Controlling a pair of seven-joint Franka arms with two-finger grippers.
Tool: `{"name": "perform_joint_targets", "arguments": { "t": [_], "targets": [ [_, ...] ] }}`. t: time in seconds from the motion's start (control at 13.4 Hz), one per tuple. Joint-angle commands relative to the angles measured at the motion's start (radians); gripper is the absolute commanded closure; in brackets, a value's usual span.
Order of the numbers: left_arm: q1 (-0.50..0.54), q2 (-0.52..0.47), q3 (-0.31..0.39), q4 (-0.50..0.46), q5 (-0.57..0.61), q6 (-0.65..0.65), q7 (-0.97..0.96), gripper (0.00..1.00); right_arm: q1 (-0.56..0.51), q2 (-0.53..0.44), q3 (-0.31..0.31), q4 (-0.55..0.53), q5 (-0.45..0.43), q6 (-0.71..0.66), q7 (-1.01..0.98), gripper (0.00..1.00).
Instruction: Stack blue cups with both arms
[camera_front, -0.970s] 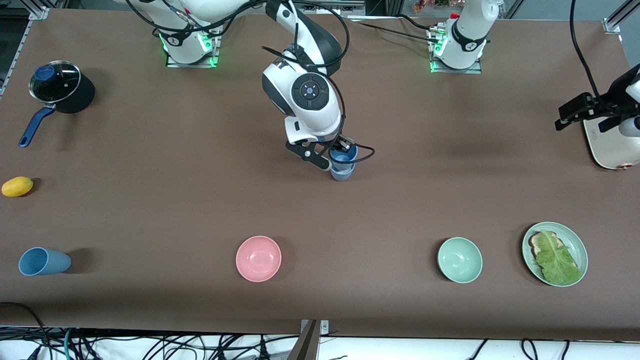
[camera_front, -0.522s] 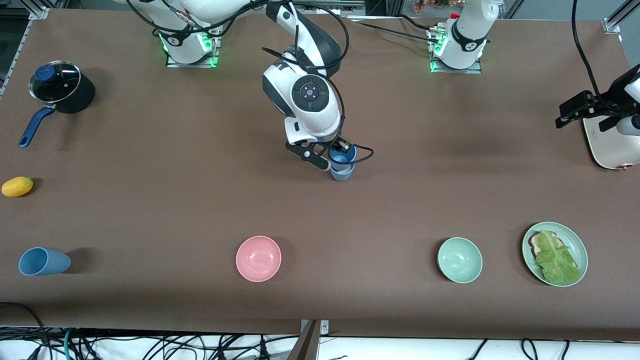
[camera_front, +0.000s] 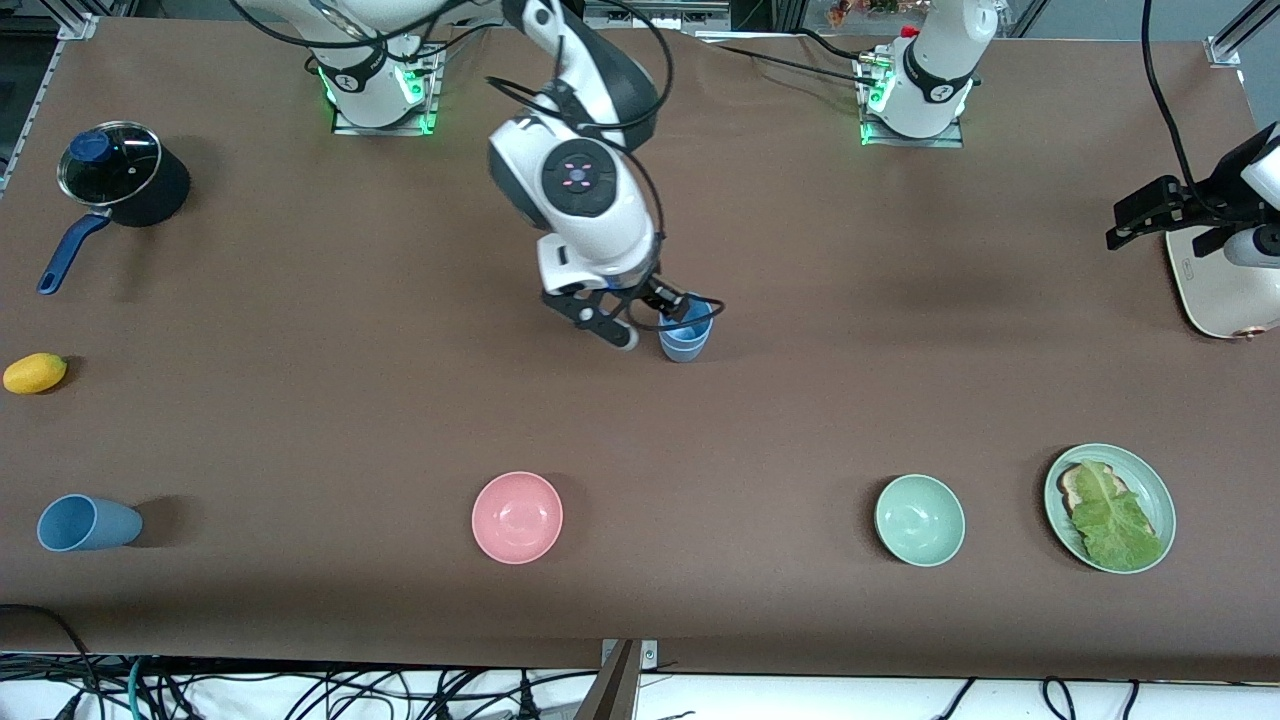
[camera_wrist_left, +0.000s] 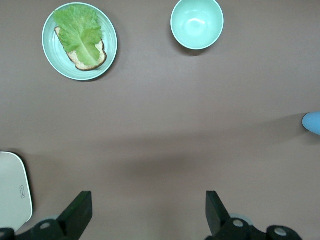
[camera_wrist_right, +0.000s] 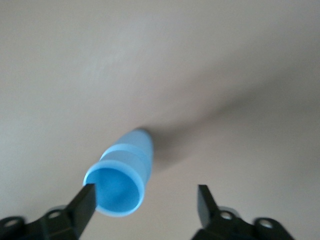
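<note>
Two blue cups (camera_front: 686, 338) stand nested upright near the table's middle. My right gripper (camera_front: 638, 316) hangs just above them, open and empty. In the right wrist view the nested cups (camera_wrist_right: 124, 176) sit close to one fingertip (camera_wrist_right: 86, 199) of the open right gripper (camera_wrist_right: 145, 200). A third blue cup (camera_front: 86, 523) lies on its side near the front edge at the right arm's end. My left gripper (camera_front: 1142, 215) waits, open and empty, at the left arm's end. The left wrist view shows it open (camera_wrist_left: 148, 210) over bare table, with a blue cup's edge (camera_wrist_left: 312, 122) in frame.
A pink bowl (camera_front: 517, 517), a pale green bowl (camera_front: 919, 520) and a green plate with bread and lettuce (camera_front: 1150, 480) stand near the front edge. A lidded black pot (camera_front: 115, 170) and a yellow fruit (camera_front: 34, 372) lie at the right arm's end. A white appliance (camera_front: 1225, 295) stands under the left gripper.
The right gripper has let go of the upper cup, which now sits lower in the other cup. The gripper has shifted toward the right arm's end. The left gripper barely moved.
</note>
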Motion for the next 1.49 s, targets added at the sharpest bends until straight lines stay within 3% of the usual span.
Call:
{"name": "perform_joint_targets", "arguments": {
  "t": [0.0, 0.3, 0.67, 0.97, 1.42],
  "targets": [
    [0.008, -0.029, -0.008, -0.009, 0.026, -0.021, 0.009, 0.00, -0.123, -0.155, 0.015, -0.129, 0.023, -0.108, -0.230, 0.01],
    [0.006, -0.031, -0.015, -0.009, 0.026, -0.021, 0.007, 0.00, -0.310, -0.365, 0.013, -0.273, 0.021, -0.219, -0.621, 0.01],
    [0.008, -0.029, -0.007, -0.009, 0.027, -0.019, 0.007, 0.00, -0.488, -0.515, -0.001, -0.306, -0.009, -0.386, -0.888, 0.00],
    [0.032, -0.025, -0.002, -0.010, 0.027, -0.010, 0.020, 0.00, -0.516, -0.571, -0.004, -0.306, -0.126, -0.434, -1.020, 0.00],
    [0.048, -0.025, -0.005, -0.010, 0.027, -0.010, 0.021, 0.00, -0.528, -0.573, -0.013, -0.292, -0.122, -0.474, -1.068, 0.00]
  ]
}}
